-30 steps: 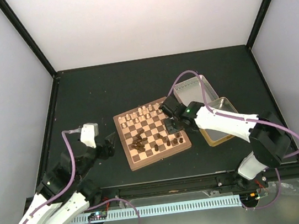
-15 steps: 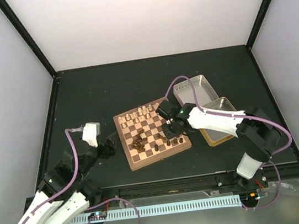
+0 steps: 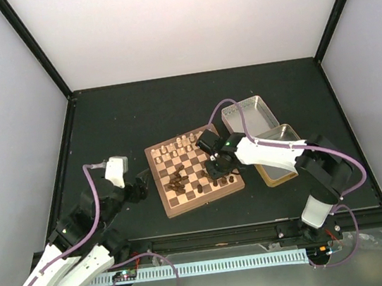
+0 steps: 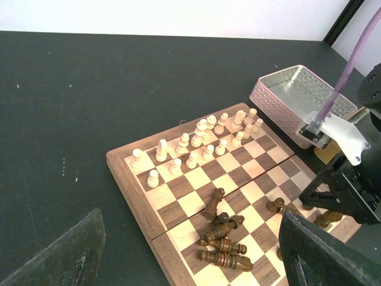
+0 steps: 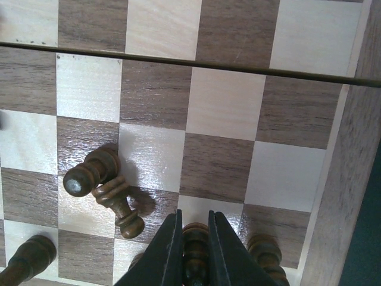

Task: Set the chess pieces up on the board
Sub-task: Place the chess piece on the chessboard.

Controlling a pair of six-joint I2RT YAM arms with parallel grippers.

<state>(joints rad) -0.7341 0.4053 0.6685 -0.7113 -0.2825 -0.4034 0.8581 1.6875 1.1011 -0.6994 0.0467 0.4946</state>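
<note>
The right claw (image 5: 193, 235) is pinching a dark brown chess piece (image 5: 195, 249) over the board (image 4: 128, 193), near its rim. The left claw (image 3: 141, 190) is hanging wide open beside the board, above the surface (image 3: 172, 110).

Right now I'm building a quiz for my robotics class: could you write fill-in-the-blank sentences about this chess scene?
1. The right gripper is shut on a ___ chess piece.
2. The left gripper is ___, beside the board and not over it.
3. The pieces standing along the board's far edge are all ___.

Missing words: dark; open; pale.
</note>
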